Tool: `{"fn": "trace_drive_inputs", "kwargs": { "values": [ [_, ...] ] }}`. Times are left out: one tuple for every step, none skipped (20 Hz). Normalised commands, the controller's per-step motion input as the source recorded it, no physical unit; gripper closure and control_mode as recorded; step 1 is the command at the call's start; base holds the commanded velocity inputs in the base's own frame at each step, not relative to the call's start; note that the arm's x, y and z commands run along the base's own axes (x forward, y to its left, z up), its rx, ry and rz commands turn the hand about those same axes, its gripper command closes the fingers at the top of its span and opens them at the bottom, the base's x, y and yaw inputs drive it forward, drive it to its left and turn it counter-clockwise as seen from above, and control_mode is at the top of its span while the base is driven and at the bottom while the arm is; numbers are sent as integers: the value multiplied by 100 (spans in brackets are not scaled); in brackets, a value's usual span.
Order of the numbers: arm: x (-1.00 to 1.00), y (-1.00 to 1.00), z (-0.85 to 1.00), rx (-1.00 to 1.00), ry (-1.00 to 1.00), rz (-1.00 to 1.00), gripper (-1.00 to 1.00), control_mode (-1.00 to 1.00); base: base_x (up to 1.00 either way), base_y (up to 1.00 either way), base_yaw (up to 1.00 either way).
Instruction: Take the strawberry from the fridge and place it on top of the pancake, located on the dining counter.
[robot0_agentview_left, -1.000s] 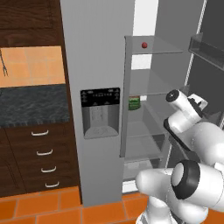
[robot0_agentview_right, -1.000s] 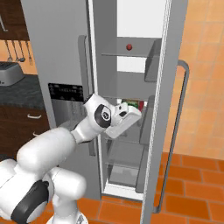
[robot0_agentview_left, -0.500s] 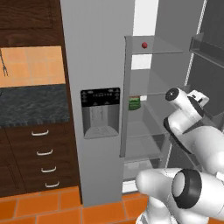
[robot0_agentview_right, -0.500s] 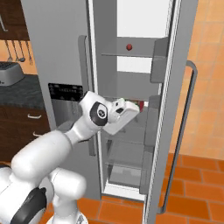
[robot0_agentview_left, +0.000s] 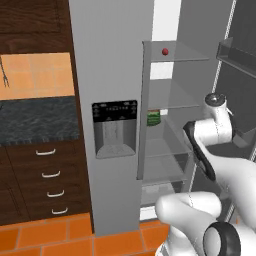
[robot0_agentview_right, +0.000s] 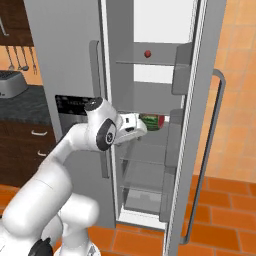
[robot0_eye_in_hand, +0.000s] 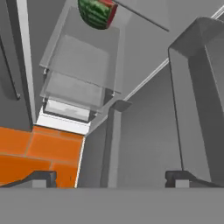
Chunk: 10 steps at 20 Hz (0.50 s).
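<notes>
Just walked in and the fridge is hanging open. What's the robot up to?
The white arm is in front of the open grey fridge, its gripper open and empty, level with the shelf holding a green striped melon piece. The tiny red strawberry sits untouched on the glass shelf above.

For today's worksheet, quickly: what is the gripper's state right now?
Gripper: open, holding nothing, in front of the fridge.

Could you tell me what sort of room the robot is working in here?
A kitchen, it seems: an open fridge with glass shelves, a dark worktop over wooden drawers, and utensils hanging above a toaster.
</notes>
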Motion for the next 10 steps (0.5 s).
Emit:
{"fn": "trace_drive_inputs", "kwargs": {
  "values": [
    [-36, 54, 25, 80, -9, 3, -100, -100, 0, 0, 0],
    [-38, 87, 41, 61, -6, 0, -100, -100, 0, 0, 0],
    [-49, 100, 64, 51, -7, -9, -100, -100, 0, 0, 0],
    [-54, 100, 77, 44, -2, -14, -100, -100, 0, 0, 0],
    [-61, 87, 89, 44, 0, -15, -100, -100, 0, 0, 0],
    [-72, 78, 94, 44, 0, -22, -100, -100, 0, 0, 0],
    [-75, 71, 91, 47, 0, -23, -100, -100, 0, 0, 0],
    [-91, 71, 87, 47, 0, -25, -100, -100, 0, 0, 0],
    [-97, 54, 70, 47, 0, -32, -100, -100, 0, 0, 0],
    [-100, 26, 44, 36, 4, -47, -100, -100, 0, 0, 0]
  ]
}}
